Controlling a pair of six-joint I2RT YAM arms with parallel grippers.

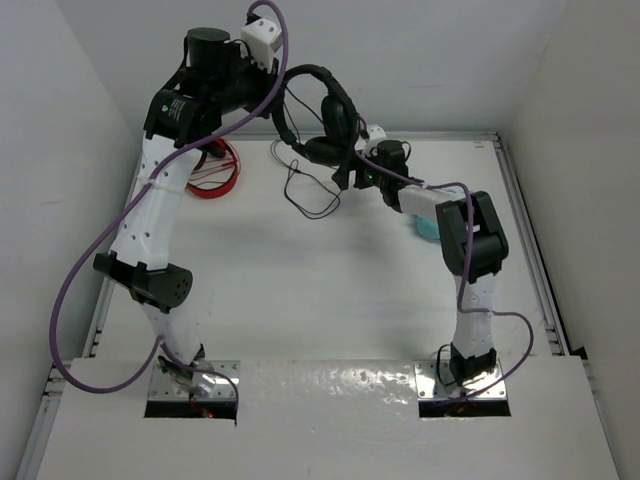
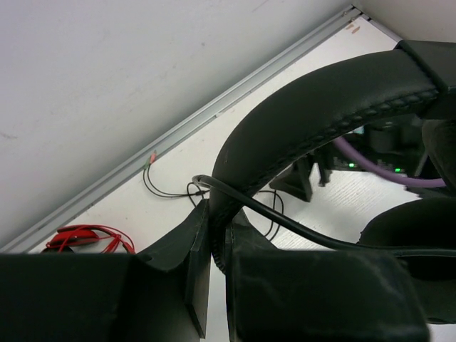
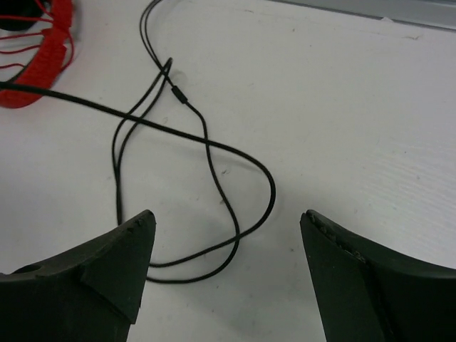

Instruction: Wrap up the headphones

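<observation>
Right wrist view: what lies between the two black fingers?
Loose loops of the black over-ear headphones' thin dark cable, lying on the white table; right gripper open.

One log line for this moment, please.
left gripper: shut on headphones headband, aloft | right gripper: open over cable loops on table | wrap: not done

Black headphones [image 1: 338,118] with black cable [image 3: 142,120], red coil [image 1: 218,172] at upper left, purple arm cords [image 2: 377,166], plain white surface [image 1: 320,290].
</observation>
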